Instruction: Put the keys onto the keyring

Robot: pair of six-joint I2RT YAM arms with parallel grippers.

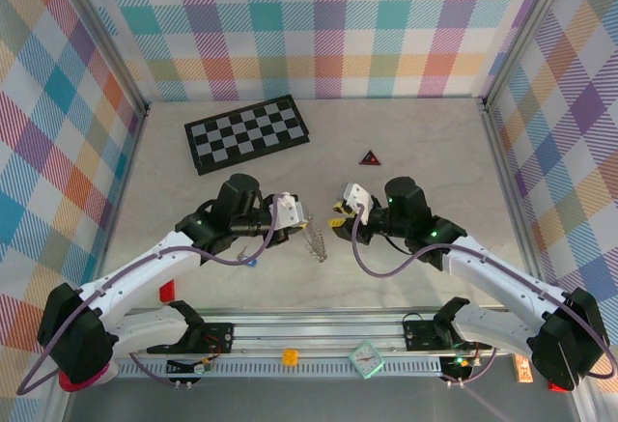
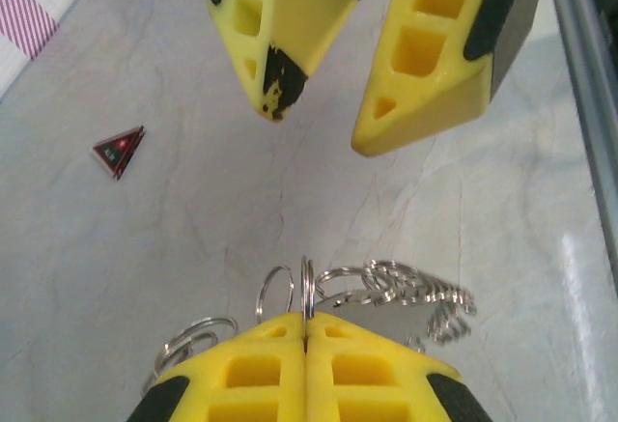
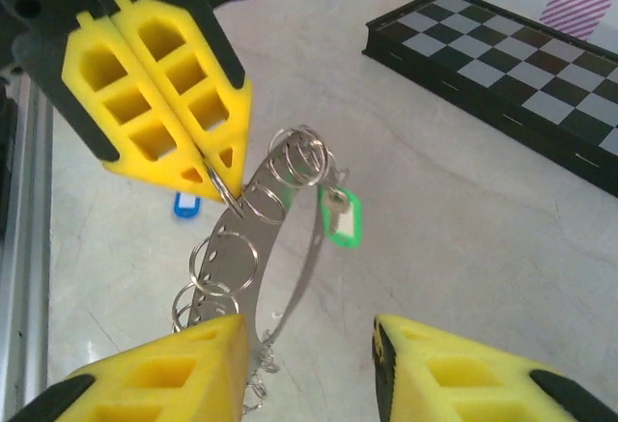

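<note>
Where plaid walls (image 1: 328, 26) enclose it, the table (image 1: 435, 142) bears a blue key (image 3: 186, 204).

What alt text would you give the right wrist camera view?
The left gripper, yellow and shut, pinches one ring of a silvery metal keyring chain; a small green-headed key hangs by its rings. The right gripper stands open at the bottom, a blue-headed key lies on the pale table and a black-and-white checkerboard sits upper right.

Lab test cell, plaid walls (image 1: 328, 26)
</note>
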